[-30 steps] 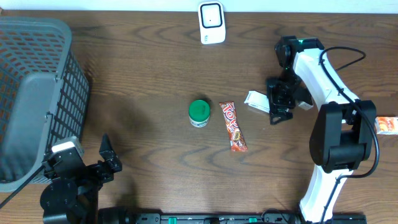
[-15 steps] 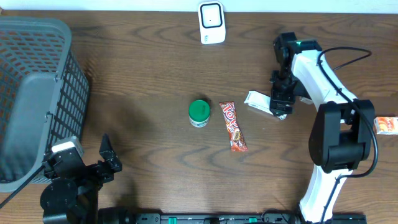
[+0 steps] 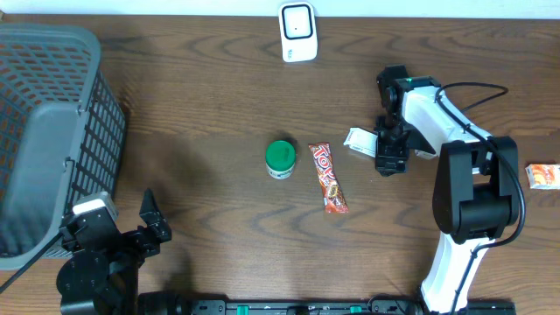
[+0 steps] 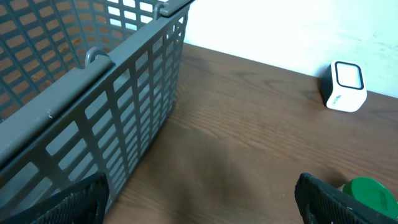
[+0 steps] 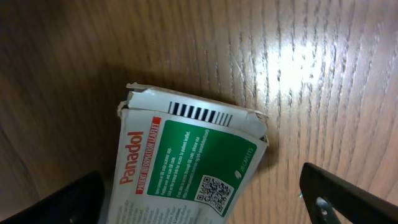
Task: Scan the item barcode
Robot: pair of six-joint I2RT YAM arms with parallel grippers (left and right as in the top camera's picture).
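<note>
Panadol box lies flat on the table, right of the candy bar, its torn end and barcode strip showing in the right wrist view. Right jaws stand wide open over it, and we see no contact. Left jaws open, high beside the basket. Scanner sits at the far edge, with open wood between it and the box.

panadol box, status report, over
Left gripper open, by basket. Right gripper open over Panadol box, no grip. Box flat on table, barcode showing. Nothing between it and scanner.
</note>
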